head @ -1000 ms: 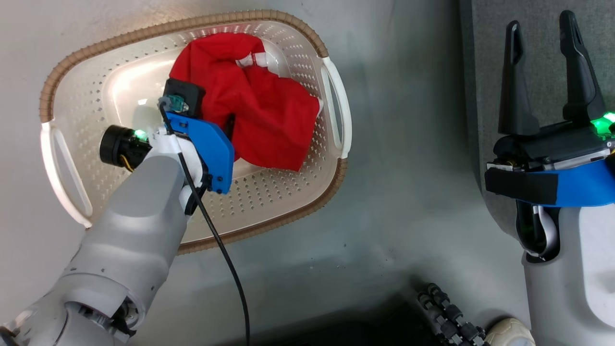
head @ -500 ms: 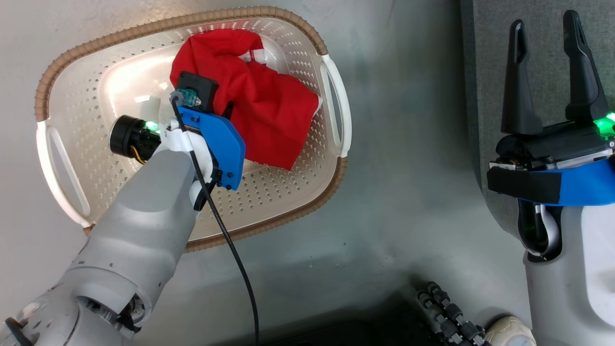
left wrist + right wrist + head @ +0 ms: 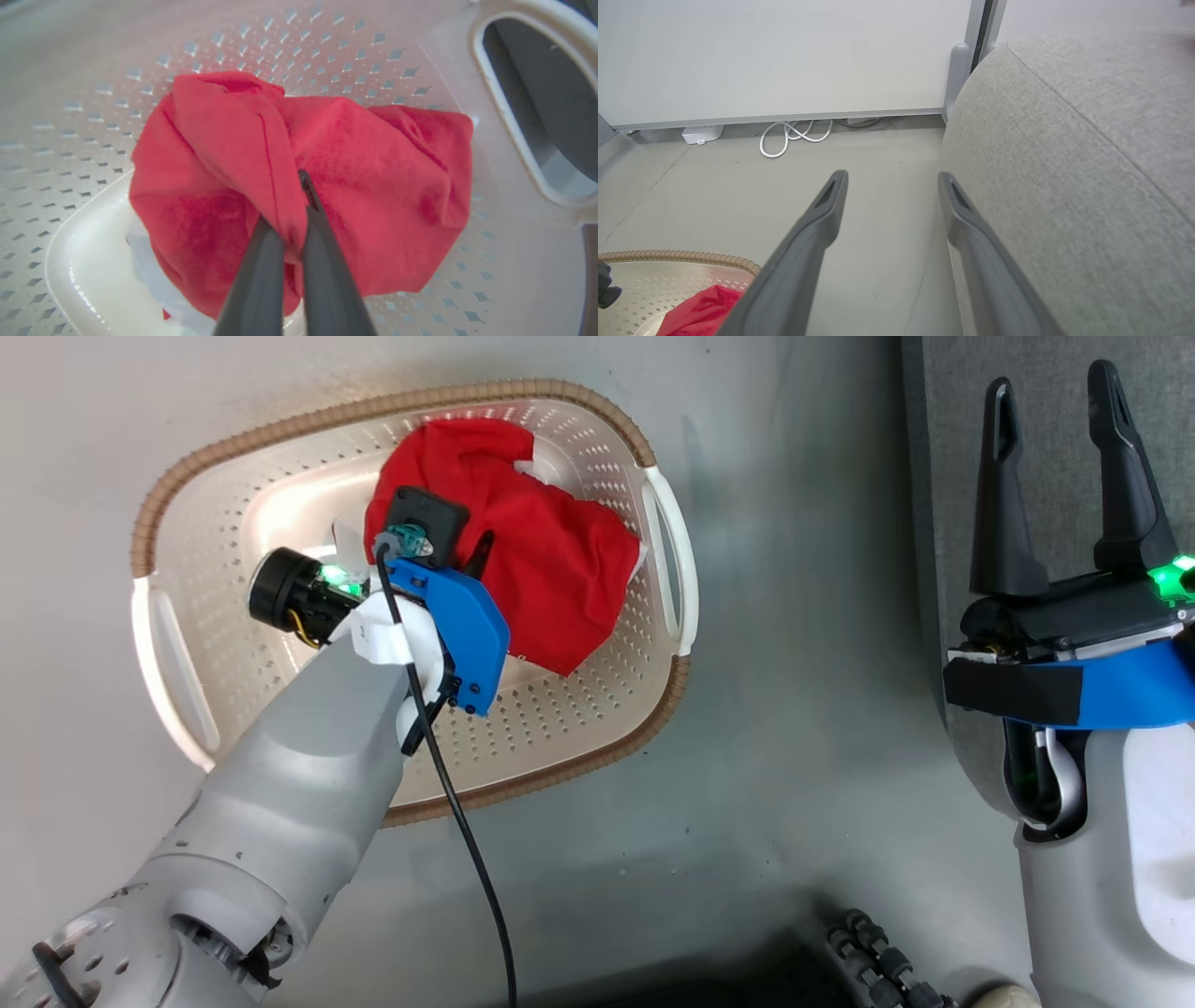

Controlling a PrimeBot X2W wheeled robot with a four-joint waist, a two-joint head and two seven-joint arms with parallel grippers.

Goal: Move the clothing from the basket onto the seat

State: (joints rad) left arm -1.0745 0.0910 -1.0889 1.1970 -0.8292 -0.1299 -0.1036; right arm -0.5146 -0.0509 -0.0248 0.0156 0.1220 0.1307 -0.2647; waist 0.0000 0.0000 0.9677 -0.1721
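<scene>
Open a second ago, the left gripper [image 3: 292, 205] has pinched shut on a fold of the clothing [image 3: 551, 569], still in the basket [image 3: 560, 728], so the lift toward the seat [image 3: 1087, 163] can start; the right gripper [image 3: 1050, 392] gapes empty.

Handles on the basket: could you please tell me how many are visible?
2. One handle is at the left end of the basket in the head view; the other is at its right end, beside the red clothing. Neither is hidden.
</scene>
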